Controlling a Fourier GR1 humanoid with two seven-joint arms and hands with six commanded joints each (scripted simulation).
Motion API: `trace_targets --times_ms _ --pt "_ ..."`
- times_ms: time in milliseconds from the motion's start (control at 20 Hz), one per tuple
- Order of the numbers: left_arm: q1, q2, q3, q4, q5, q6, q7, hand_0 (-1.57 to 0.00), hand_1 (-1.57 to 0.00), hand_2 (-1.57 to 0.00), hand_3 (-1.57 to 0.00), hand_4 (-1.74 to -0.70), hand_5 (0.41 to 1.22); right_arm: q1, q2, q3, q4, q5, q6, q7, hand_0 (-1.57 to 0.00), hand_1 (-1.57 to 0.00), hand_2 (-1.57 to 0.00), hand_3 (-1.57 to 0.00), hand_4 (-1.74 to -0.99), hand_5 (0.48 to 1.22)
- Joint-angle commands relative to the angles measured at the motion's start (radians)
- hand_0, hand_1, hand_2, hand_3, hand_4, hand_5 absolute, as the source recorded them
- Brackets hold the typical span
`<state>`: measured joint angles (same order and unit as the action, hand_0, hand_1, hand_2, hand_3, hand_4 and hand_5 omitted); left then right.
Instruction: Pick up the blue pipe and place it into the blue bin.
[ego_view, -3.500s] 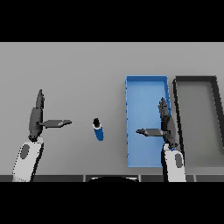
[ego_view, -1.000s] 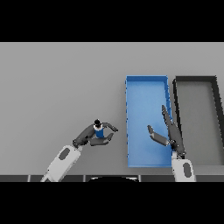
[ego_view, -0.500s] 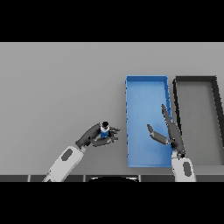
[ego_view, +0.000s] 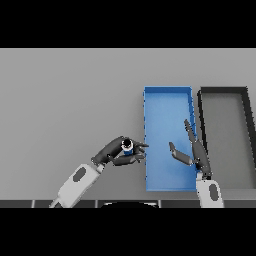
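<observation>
Now the left hand (ego_view: 114, 152), fingers curled round the pipe (ego_view: 128, 146), has carried it rightward to just beside the bin (ego_view: 167, 97), so carrying it on over the bin comes next; the right hand (ego_view: 194, 154) idles open-fingered.

Bare test bench or lab-like sorting station, plain flat grey counter (ego_view: 65, 95), open rectangular blue bin (ego_view: 167, 93) beside open rectangular dark grey bin (ego_view: 223, 91), no household furnishings or wall decor shown
</observation>
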<state>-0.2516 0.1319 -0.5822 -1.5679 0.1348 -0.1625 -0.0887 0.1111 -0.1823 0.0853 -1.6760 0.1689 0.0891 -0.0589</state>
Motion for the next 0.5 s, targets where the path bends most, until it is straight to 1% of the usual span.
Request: trace_targets --times_ms 0,100,200,350,400,450 --pt "-0.012 -0.001 -0.001 -0.013 0.003 0.001 0.030 -1.56 -1.56 -1.56 -1.45 -1.72 1.217 0.002 0.004 0.000 -0.002 -0.006 0.002 -0.015 0.00 0.00 0.00 0.00 -1.274 0.686" --pt "-0.015 -0.005 -0.011 -0.027 -0.004 0.006 0.055 -1.56 -1.56 -1.57 -1.44 -1.73 1.219 0.002 0.006 -0.001 -0.002 -0.008 0.001 -0.020 0.00 0.00 0.00 0.00 -1.273 0.688" --pt "-0.011 -0.004 -0.015 -0.038 -0.003 0.010 0.085 -1.57 -1.57 -1.57 -1.44 -1.73 1.219 0.003 -0.001 -0.002 -0.002 -0.019 0.016 -0.011 0.00 0.00 0.00 0.00 -1.271 0.688" --pt "-0.006 0.005 -0.013 -0.027 -0.014 0.010 0.093 -1.57 -1.57 -1.57 -1.44 -1.73 1.219 0.006 -0.005 -0.003 -0.001 -0.024 0.023 -0.012 0.00 0.00 0.00 0.00 -1.259 0.688" --pt "-0.004 0.010 -0.008 -0.025 -0.013 0.008 0.088 -1.57 -1.57 -1.57 -1.44 -1.73 1.219 0.020 -0.011 -0.006 -0.011 -0.030 0.028 -0.023 0.00 0.00 0.00 0.00 -1.255 0.688" --pt "-0.005 0.006 -0.012 -0.028 -0.010 0.005 0.088 -1.57 -1.57 -1.57 -1.44 -1.73 1.220 0.011 -0.014 -0.012 -0.012 -0.034 0.027 -0.008 0.00 0.00 0.00 0.00 -1.250 0.688"
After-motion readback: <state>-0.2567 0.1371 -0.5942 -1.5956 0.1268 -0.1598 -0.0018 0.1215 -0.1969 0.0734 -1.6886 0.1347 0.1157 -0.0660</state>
